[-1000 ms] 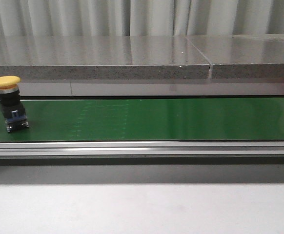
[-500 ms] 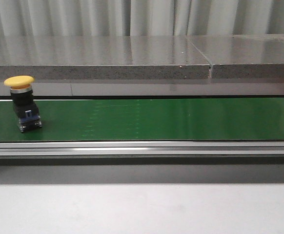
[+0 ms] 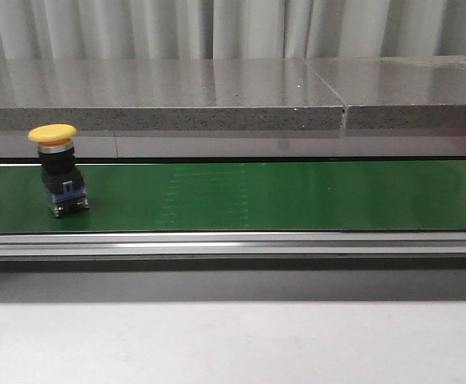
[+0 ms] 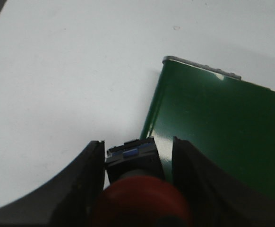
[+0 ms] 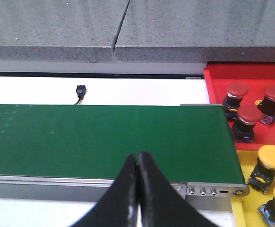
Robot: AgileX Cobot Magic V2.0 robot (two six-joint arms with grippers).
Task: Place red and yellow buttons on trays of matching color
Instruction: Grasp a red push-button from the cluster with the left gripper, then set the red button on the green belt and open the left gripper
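Note:
A yellow button point(image 3: 57, 168) with a black body stands upright on the green conveyor belt point(image 3: 297, 196) near its left end. No gripper shows in the front view. In the left wrist view my left gripper point(image 4: 138, 177) is shut on a red button point(image 4: 136, 189), with the button's black base pointing out past the fingertips, over the end of the belt point(image 4: 222, 127). My right gripper point(image 5: 137, 158) is shut and empty above the belt's near rail. The red tray point(image 5: 251, 75) holds three red buttons point(image 5: 245, 122). The yellow tray point(image 5: 249, 160) holds yellow buttons point(image 5: 270, 163).
A long grey stone ledge point(image 3: 217, 96) runs behind the belt. A white table surface point(image 3: 233, 344) lies in front of it. A small black connector point(image 5: 81, 90) lies on the white strip behind the belt. The belt's metal end bracket point(image 5: 215, 190) borders the yellow tray.
The yellow button has travelled to the right along the belt, staying upright.

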